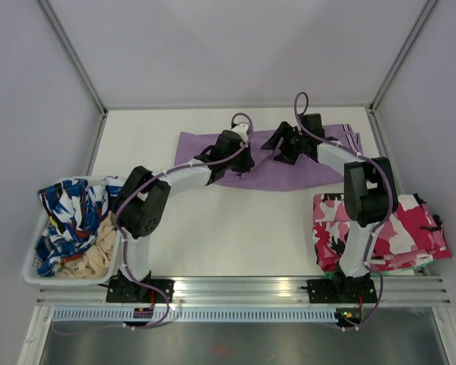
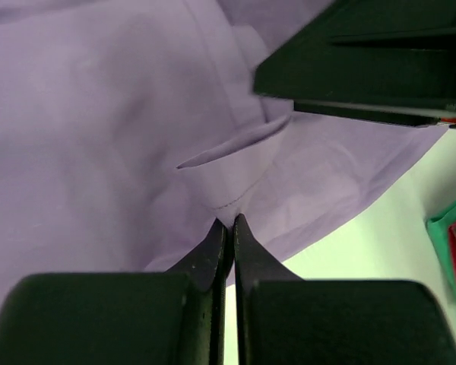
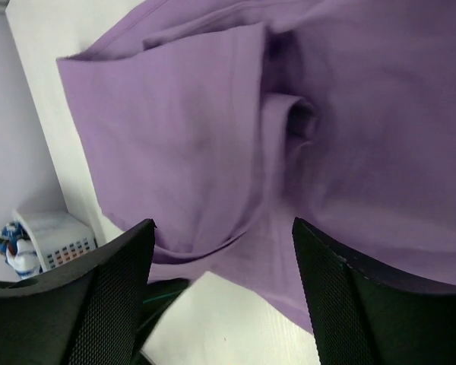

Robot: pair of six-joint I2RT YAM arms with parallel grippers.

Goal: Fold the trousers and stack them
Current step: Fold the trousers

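The lilac-purple trousers [image 1: 289, 169] lie partly folded at the back middle of the white table [image 1: 235, 228]. My left gripper [image 1: 242, 163] is over their middle and is shut on a pinched fold of the purple cloth [image 2: 235, 182]; its fingertips [image 2: 219, 237] meet on it near the cloth's edge. My right gripper [image 1: 283, 149] hangs just right of the left one, above the trousers [image 3: 213, 122]. Its jaws stand wide apart with only cloth and table between them [image 3: 222, 251].
A white basket [image 1: 32, 266] with blue-and-white patterned clothing and a beige cloth stands at the left edge. A folded pink-white-black camouflage garment [image 1: 395, 228] lies at the right, by the right arm's base. Grey walls and metal posts frame the table.
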